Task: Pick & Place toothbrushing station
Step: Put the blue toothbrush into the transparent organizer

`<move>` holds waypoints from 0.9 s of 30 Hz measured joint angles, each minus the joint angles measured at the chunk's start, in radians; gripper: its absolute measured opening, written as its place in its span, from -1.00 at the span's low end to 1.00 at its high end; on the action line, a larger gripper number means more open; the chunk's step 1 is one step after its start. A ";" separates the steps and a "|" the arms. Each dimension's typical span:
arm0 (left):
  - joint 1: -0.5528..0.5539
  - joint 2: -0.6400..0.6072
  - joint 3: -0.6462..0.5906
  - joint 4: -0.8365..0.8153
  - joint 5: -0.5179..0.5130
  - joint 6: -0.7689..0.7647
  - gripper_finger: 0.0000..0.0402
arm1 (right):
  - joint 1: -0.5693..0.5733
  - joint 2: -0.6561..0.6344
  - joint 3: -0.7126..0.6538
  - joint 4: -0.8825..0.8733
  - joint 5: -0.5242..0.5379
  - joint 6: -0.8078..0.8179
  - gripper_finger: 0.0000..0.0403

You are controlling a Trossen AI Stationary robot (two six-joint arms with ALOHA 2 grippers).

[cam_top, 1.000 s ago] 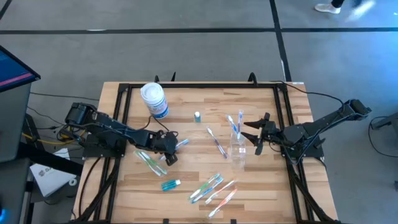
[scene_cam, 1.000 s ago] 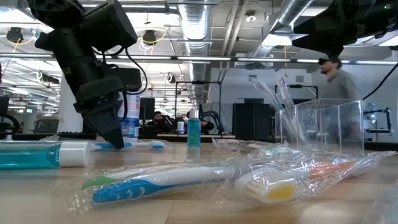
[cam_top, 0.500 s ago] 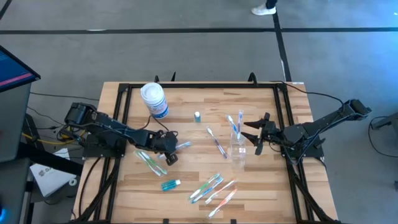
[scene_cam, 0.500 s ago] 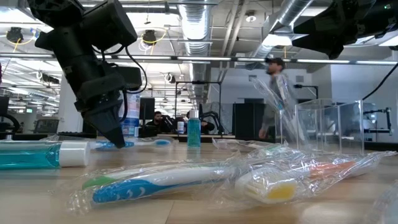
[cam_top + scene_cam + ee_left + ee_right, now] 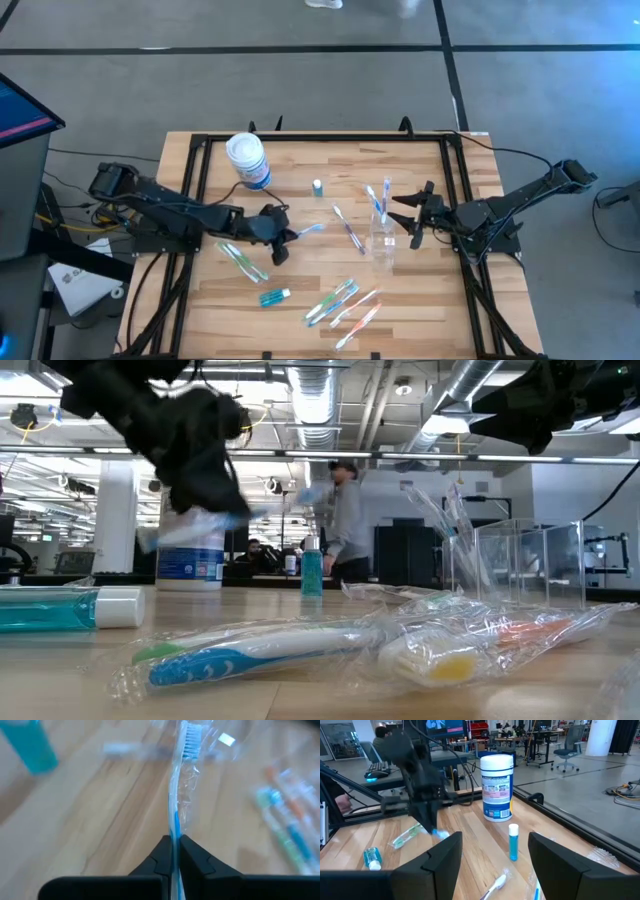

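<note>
My left gripper (image 5: 284,240) is shut on a blue-and-white toothbrush (image 5: 308,230) in clear wrap, held above the table's middle left; it is blurred in the low view (image 5: 200,460). My right gripper (image 5: 412,214) is open and empty, just right of the clear plastic cup (image 5: 382,234), which stands on the table with a few toothbrushes (image 5: 379,199) in it. More wrapped toothbrushes lie flat on the table: one in the middle (image 5: 347,228), green ones (image 5: 243,260) at the left, and a cluster (image 5: 345,302) near the front. A teal tube (image 5: 317,187) stands upright and another (image 5: 274,296) lies flat. My left gripper pinches the toothbrush's handle (image 5: 174,834) between its two fingers, through the clear wrap. The brush runs on forward past the fingertips, with its bristle head (image 5: 190,742) at the far end. The brush is lifted clear of the table and points toward the table's right.
A white canister with a blue label (image 5: 247,160) stands at the far left of the table. A black frame (image 5: 320,137) runs around the tabletop. A person walks in the room behind, seen in the low view (image 5: 345,520).
My left gripper has risen from the tabletop and gone a little toward the table's right edge, now shut on the toothbrush. The toothbrush, which lay low at the table, is now lifted clear.
</note>
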State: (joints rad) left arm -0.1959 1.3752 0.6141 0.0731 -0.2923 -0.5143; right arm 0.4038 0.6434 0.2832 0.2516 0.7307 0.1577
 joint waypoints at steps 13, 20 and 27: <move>0.004 -0.034 0.000 0.437 -0.015 0.271 -0.97 | 0.000 0.000 0.000 0.040 -0.026 0.000 0.08; 0.037 -0.034 0.000 0.568 -0.014 0.327 -0.97 | 0.000 0.000 0.000 0.052 -0.026 -0.001 0.08; 0.076 -0.014 0.000 0.700 0.047 0.355 -0.97 | -0.001 0.016 0.000 0.103 -0.049 -0.011 0.08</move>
State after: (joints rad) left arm -0.1199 1.3612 0.6140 0.7734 -0.2456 -0.1596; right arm 0.4026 0.6592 0.2829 0.3549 0.6818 0.1469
